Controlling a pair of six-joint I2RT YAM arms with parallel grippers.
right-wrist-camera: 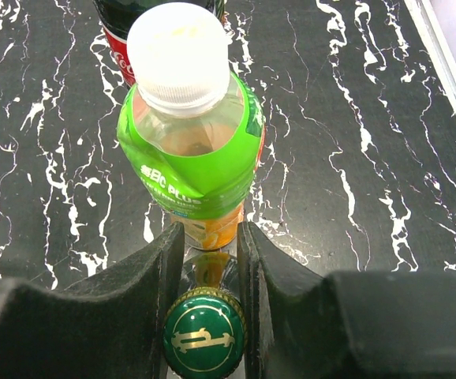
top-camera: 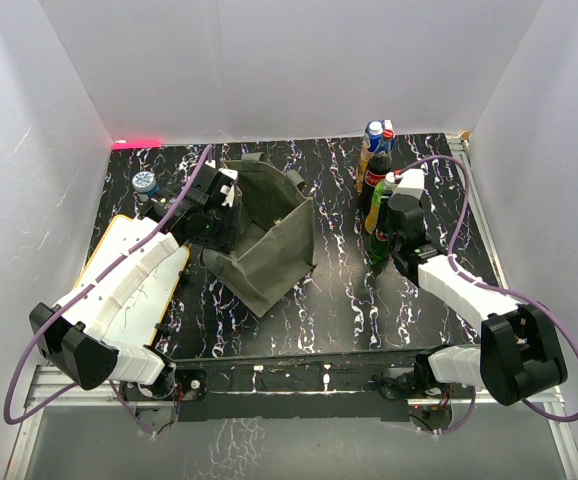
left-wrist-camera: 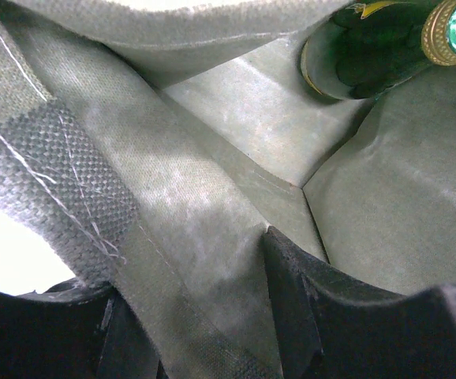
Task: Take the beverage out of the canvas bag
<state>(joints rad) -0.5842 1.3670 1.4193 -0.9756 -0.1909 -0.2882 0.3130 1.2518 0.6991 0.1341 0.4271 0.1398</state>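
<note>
Standing by the right edge, apart from the canvas bag (top-camera: pixel 269 240), the green bottle (right-wrist-camera: pixel 204 339) is pinched by the right gripper (right-wrist-camera: pixel 210 241), a green-labelled bottle (right-wrist-camera: pixel 192 158) just beyond. Left gripper (left-wrist-camera: pixel 192 276) at the bag rim: part open.

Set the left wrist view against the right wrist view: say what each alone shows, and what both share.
Left wrist only: the creased inside of the canvas bag, its woven strap running between the fingers of the left gripper. Right wrist only: a white-capped bottle with a green label, a red-labelled bottle behind it, and the marbled black table. Both: a green bottle with a gold-rimmed cap, held by the right gripper in its own view. Whether it is one bottle or two cannot be told.
</note>
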